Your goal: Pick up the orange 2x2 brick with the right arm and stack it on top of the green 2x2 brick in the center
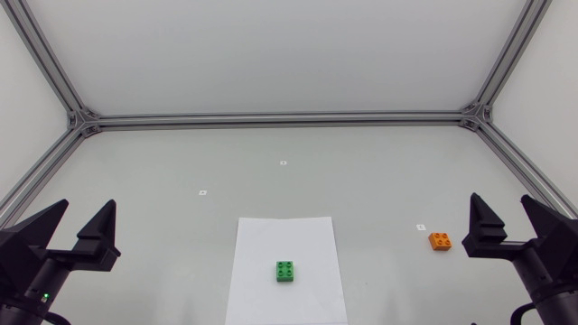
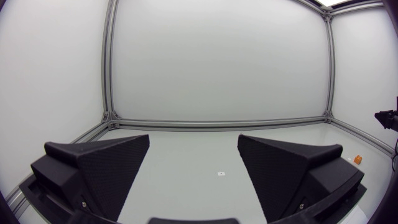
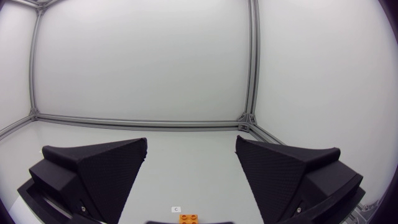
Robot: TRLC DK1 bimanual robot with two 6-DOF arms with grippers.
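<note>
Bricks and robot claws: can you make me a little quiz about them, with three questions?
1. True or false: the orange brick sits on top of the green brick.
2. The right gripper is: A open, B shut on the orange brick, C shut on the green brick.
3. Fill in: the green brick lies on a white ____.

Key: 1 false, they lie apart; 2 A; 3 sheet.

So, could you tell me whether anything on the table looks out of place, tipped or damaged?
Nothing stands out. The green brick sits studs up on the white sheet, the orange brick upright on the table by the open right hand. The left hand is open too.
</note>
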